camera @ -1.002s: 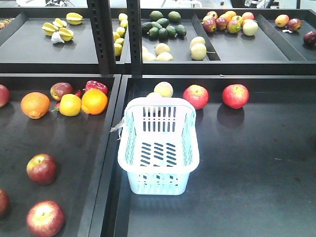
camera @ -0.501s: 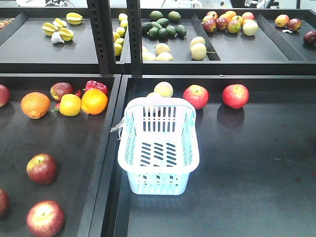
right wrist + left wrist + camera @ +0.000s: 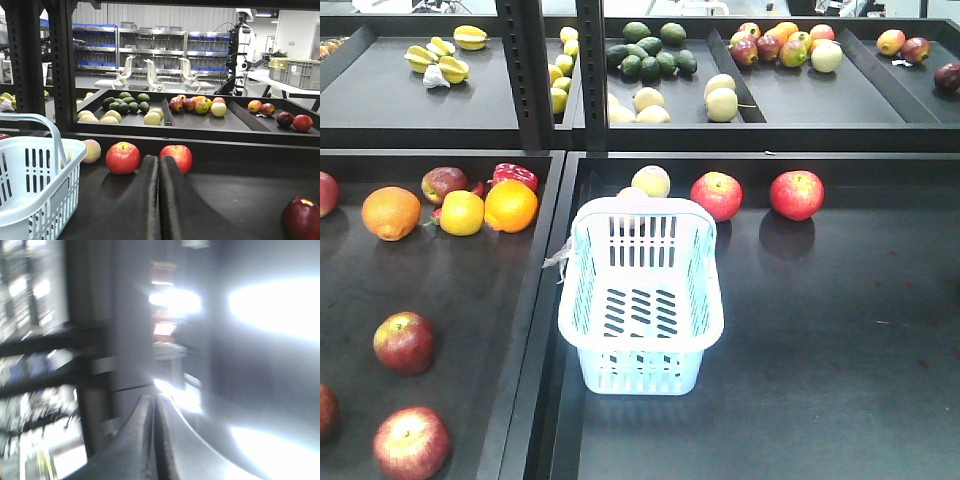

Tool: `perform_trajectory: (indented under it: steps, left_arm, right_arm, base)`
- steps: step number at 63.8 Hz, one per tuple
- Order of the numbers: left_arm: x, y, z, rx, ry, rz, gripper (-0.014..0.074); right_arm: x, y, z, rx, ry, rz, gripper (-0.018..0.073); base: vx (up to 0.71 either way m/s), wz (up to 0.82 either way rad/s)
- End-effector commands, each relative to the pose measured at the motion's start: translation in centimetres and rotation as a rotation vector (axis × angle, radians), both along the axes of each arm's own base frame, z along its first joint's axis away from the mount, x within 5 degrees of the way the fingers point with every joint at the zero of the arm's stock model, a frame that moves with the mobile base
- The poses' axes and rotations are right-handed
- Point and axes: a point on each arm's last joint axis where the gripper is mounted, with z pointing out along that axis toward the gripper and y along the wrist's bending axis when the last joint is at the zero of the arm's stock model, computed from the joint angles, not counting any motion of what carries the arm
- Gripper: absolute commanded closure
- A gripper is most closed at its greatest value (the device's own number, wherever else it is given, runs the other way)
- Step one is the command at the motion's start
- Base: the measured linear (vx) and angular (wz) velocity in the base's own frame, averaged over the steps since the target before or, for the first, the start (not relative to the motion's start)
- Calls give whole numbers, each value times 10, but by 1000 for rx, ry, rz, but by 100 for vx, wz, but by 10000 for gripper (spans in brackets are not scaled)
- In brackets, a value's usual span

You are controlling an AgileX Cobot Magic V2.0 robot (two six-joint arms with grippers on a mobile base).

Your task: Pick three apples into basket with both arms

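Black trays [image 3: 840, 330], basket [image 3: 640, 372] and apples [image 3: 403, 341] lie unchanged.

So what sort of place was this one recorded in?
Most likely a mock grocery produce display set up inside a lab or warehouse. Black trays hold sorted fruit such as avocados, a pale blue shopping basket sits in one, and the right wrist view shows metal shelving and chairs behind.

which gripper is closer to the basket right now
Right, probably. The right gripper, jaws shut, is close beside the basket, which lies to its left. The left gripper has only blur in its view, no basket.
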Motion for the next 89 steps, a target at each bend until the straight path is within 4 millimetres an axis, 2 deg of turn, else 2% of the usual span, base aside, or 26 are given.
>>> perform_trajectory:
  steps: [1, 8, 15, 25, 37, 47, 54, 66, 78, 89]
  left_arm:
    - [-23, -1, 40, 193, -119, 122, 603]
    - [-25, -3, 66, 299, -100, 169, 603]
    - [-12, -3, 82, 347, -52, 184, 604]
    - [25, -1, 98, 332, 6, 112, 604]
    - [70, -12, 102, 407, 59, -10, 604]
    - [96, -37, 108, 647, 17, -84, 604]
    - [113, -59, 118, 821, -46, -112, 604]
    - [150, -87, 128, 982, -15, -135, 604]
    - [187, -113, 119, 1040, 21, -184, 604]
    - [193, -153, 102, 1173, -69, -287, 604]
  right_arm:
    - [-1, 0, 3, -8, -73, -6, 564]
    - [-1, 0, 3, -8, -73, -6, 564]
    - [-1, 0, 3, -8, -73, -6, 564]
    - [-1, 0, 3, -8, -73, -6, 564]
    - [-1, 0, 3, -8, -73, -6, 564]
    - [-1, 0, 3, -8, -73, -6, 564]
    - [-1, 0, 3, -8, -73, -6, 564]
    - [-1, 0, 3, -8, -73, -6, 564]
    - [-1, 0, 3, -8, -73, -6, 564]
    - [-1, 0, 3, -8, -73, -6, 564]
  base:
    - [0, 0]
    - [0, 0]
    - [0, 0]
    - [0, 0]
    - [0, 0]
    - [0, 0]
    - [0, 0]
    - [0, 0]
    - [0, 0]
    - [0, 0]
